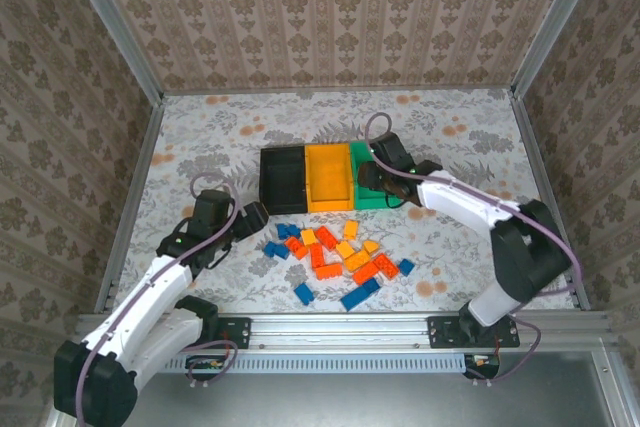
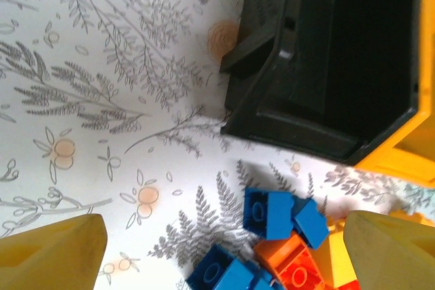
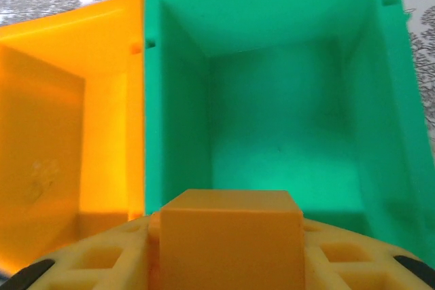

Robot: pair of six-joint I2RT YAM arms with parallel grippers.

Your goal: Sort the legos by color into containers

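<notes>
The right gripper (image 1: 388, 175) hangs over the green bin (image 1: 358, 159), with the orange-yellow bin (image 1: 329, 177) and black bin (image 1: 283, 179) to its left. About 20 legos (image 1: 335, 257) lie just right of the left gripper (image 1: 252, 219).

The left arm (image 1: 150, 297) at lower left and the right arm (image 1: 470, 209) at right have white tube links between rounded black joints, a thin grey-purple cable (image 1: 235, 213) that loops near each wrist, black base plates (image 1: 224, 332) at the bottom edge, and yellow fingers (image 2: 54, 252).
</notes>
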